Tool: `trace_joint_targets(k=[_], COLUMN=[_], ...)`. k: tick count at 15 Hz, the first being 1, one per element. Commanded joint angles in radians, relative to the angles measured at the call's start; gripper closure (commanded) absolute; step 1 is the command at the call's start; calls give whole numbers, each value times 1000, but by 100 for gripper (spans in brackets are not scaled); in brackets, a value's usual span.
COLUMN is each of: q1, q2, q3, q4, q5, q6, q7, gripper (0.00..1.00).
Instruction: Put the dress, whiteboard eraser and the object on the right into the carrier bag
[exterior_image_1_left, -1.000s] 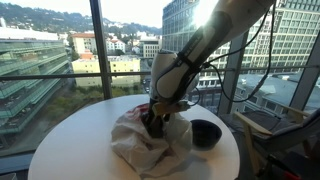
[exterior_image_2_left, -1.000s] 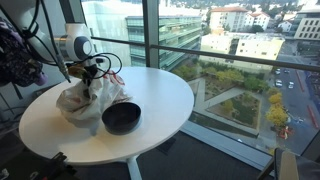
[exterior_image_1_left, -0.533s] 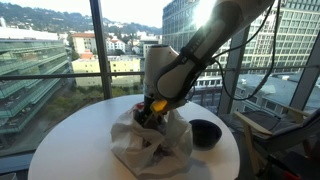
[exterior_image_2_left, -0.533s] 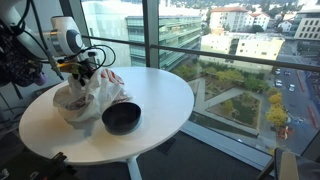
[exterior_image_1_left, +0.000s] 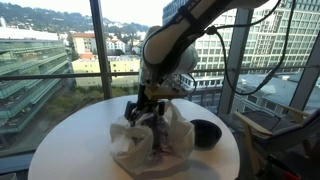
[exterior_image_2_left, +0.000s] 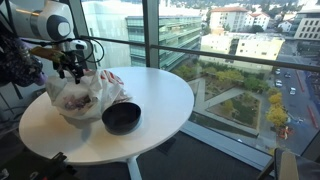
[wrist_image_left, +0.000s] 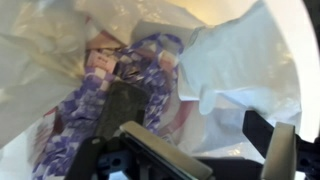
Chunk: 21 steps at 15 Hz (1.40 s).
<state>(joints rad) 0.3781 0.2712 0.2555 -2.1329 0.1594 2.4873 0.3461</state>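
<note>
A crumpled white plastic carrier bag (exterior_image_1_left: 152, 143) lies on the round white table (exterior_image_1_left: 70, 150), and it also shows in an exterior view (exterior_image_2_left: 85, 98). In the wrist view the bag (wrist_image_left: 230, 60) is open, with the purple-and-white patterned dress (wrist_image_left: 150, 70) and a dark flat block (wrist_image_left: 120, 105), probably the whiteboard eraser, inside it. A black bowl (exterior_image_1_left: 205, 132) sits on the table beside the bag and shows in both exterior views (exterior_image_2_left: 122, 118). My gripper (exterior_image_1_left: 143, 108) hangs just above the bag's mouth, open and empty (wrist_image_left: 215, 150); it also shows in an exterior view (exterior_image_2_left: 70, 70).
Floor-to-ceiling windows with dark frames (exterior_image_1_left: 100, 50) stand right behind the table. Cables and equipment (exterior_image_2_left: 15, 60) sit beside the table edge. The table top (exterior_image_2_left: 170, 90) extends past the bowl.
My gripper has lifted up out of the bag, from down among its folds to just above its mouth. The bag and the bowl have stayed in place.
</note>
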Motion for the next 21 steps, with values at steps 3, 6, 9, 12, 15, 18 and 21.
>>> trace_joint_targets(k=[3, 6, 9, 12, 15, 18, 21], q1=[-47, -46, -70, -130, -195, -233, -233], q2=[-165, -259, -351, -429, -452, -444, -464], q3=[27, -7, -20, -27, -34, -41, -38], q4=[-58, -103, -144, -207, -259, -296, -318], q5=[121, -37, -249, -341, -380, -370, -338], q6=[-95, -146, -238, -253, -253, -240, -228], q7=[1, 106, 255, 381, 483, 519, 497], gripper=[0, 0, 0, 0, 0, 0, 0])
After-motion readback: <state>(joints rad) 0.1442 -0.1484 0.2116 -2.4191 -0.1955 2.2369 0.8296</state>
